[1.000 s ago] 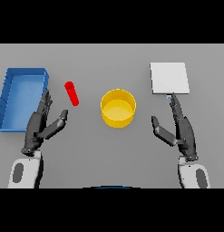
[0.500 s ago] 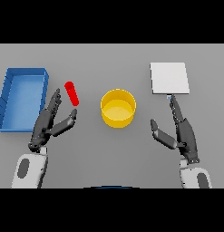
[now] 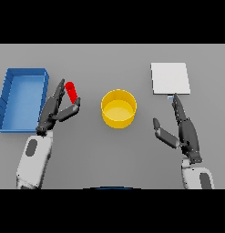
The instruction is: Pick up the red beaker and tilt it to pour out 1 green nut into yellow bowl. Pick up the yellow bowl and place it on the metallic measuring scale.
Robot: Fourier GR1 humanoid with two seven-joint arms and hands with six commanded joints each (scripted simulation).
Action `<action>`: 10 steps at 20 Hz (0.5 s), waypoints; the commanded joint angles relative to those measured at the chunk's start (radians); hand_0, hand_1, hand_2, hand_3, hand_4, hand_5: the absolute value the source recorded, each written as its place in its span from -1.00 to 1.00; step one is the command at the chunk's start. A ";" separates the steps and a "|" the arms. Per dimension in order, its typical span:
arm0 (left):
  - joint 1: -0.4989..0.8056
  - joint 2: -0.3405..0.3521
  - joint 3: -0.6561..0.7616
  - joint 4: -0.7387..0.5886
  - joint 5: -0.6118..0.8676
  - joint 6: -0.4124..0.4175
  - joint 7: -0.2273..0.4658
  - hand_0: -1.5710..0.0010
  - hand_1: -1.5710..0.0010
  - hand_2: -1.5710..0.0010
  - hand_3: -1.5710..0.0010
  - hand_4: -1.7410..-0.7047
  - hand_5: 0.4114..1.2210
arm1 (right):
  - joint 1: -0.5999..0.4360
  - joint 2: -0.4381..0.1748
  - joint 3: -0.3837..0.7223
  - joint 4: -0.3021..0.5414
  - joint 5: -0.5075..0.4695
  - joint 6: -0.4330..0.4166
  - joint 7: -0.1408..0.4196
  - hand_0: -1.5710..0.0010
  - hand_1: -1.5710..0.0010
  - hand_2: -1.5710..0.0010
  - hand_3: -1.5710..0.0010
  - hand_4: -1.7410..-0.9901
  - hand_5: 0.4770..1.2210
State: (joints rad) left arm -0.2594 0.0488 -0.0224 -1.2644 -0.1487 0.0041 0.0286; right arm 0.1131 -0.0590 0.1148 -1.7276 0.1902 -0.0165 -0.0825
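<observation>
A slim red beaker stands slightly tilted on the grey table, left of centre. My left hand is open just below and left of it, its fingertips beside the beaker's top and the thumb reaching toward its base. The yellow bowl sits in the middle of the table. A pale metallic measuring scale lies flat at the back right. My right hand is open below the scale, fingers pointing up toward its near edge, thumb spread left. No green nut shows.
A blue tray with raised walls stands at the left edge, close to my left hand. Grey table surface stretches between bowl and hands.
My left hand has moved up and to the right, closing in on the red beaker. My right hand has stayed in about the same place below the scale. Bowl and scale have not moved.
</observation>
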 commanded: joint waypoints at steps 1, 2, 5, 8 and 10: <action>-0.013 -0.003 0.010 0.026 0.008 -0.001 -0.004 1.00 1.00 1.00 1.00 -0.24 -0.24 | 0.004 -0.003 -0.005 -0.002 0.000 -0.003 -0.006 1.00 1.00 1.00 1.00 0.07 -0.43; -0.039 -0.004 0.019 0.062 0.010 -0.002 -0.012 1.00 1.00 1.00 1.00 -0.23 -0.25 | 0.010 0.003 0.002 -0.005 0.004 -0.005 -0.007 1.00 1.00 1.00 1.00 0.07 -0.43; -0.100 -0.009 0.036 0.137 0.010 0.006 -0.035 1.00 1.00 1.00 1.00 -0.19 -0.26 | 0.015 -0.005 -0.003 -0.006 -0.003 0.002 -0.008 1.00 1.00 1.00 1.00 0.07 -0.43; -0.146 -0.015 0.040 0.194 0.002 0.008 -0.058 1.00 1.00 1.00 1.00 -0.18 -0.27 | -0.003 0.008 0.003 0.011 0.007 -0.006 0.001 1.00 1.00 1.00 1.00 0.09 -0.44; -0.172 -0.003 0.052 0.223 0.003 0.007 -0.062 1.00 1.00 1.00 1.00 -0.17 -0.28 | -0.004 0.013 0.004 0.010 0.002 -0.005 -0.005 1.00 1.00 1.00 1.00 0.10 -0.44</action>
State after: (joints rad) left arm -0.4320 0.0458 0.0296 -1.0417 -0.1455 0.0113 -0.0324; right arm 0.1095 -0.0461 0.1184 -1.7176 0.1922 -0.0217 -0.0878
